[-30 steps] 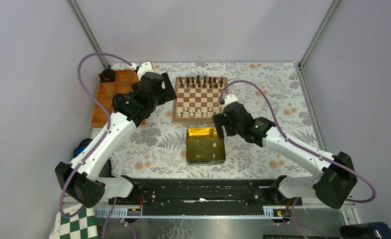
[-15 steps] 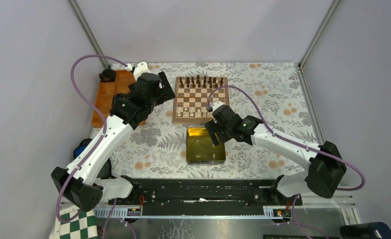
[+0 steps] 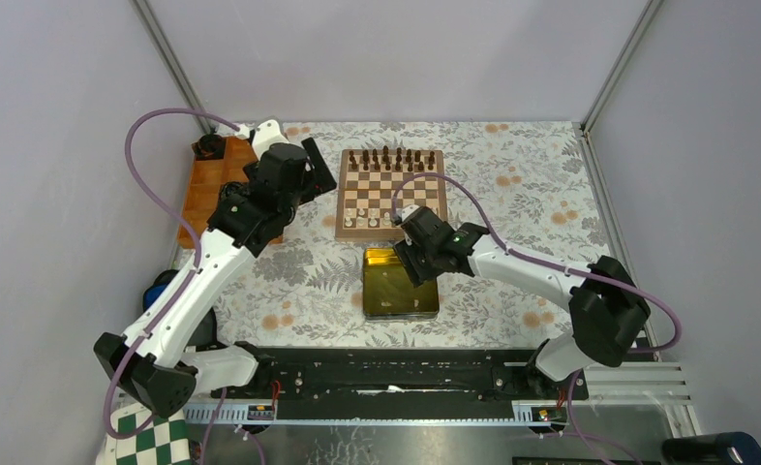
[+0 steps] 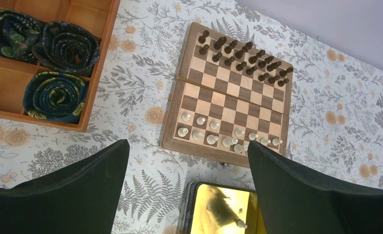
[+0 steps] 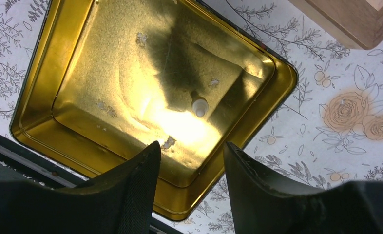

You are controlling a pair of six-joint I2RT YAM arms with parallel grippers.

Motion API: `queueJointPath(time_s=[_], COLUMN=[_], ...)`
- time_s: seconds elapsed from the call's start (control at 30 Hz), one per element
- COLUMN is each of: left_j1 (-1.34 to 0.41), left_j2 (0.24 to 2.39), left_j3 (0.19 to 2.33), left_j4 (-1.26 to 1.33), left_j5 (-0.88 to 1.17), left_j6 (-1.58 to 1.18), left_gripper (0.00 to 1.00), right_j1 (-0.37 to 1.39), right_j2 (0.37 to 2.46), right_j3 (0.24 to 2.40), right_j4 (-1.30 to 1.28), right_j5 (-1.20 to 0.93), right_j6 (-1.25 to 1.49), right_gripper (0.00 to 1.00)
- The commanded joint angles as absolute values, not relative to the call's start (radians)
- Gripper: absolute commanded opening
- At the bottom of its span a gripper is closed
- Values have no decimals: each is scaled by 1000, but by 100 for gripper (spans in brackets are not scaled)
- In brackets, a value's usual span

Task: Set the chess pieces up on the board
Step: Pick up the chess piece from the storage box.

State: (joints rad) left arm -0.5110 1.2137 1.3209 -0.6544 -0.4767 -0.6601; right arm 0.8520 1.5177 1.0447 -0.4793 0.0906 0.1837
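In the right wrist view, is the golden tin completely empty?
No, one small cream-white chess piece is inside the golden tin, near the middle of its floor.

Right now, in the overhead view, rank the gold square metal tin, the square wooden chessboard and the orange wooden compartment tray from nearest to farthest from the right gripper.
1. Gold square metal tin, directly under the right gripper.
2. Square wooden chessboard, just beyond the tin.
3. Orange wooden compartment tray, far left.

lone cream piece point(image 5: 199, 107) walled in by gold tin point(image 5: 41, 92) — open from above, board point(image 3: 381, 184) middle rows bare between cream ranks point(image 3: 372, 215) and dark ranks point(image 3: 388, 158)
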Motion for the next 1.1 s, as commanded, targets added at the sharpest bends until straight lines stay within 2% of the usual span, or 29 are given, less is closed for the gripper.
queueJointPath(time_s=[0.0,0.07,0.3,1.07], left_j1=[-518,-518,-518,-518], left_j2=[1192,1190,1189,1157], left_j3=[1323,1324,1329,1300], left_j4=[-640,-638,-635,-605], left_j5=[-533,-536,-551,-565], left_j6=[-657,-654,-646,-627], left_gripper=[99,99,99,99], right_j1=[861,860,860,811], right_j2=[1549,1561,1603,1661], right_j3=[1097,1100,1103,1085], right_j4=[-443,-438,-429,-394], right_j5=[53,46,42,55], right_j6=[166,164,162,169], right_gripper=[55,50,45,40])
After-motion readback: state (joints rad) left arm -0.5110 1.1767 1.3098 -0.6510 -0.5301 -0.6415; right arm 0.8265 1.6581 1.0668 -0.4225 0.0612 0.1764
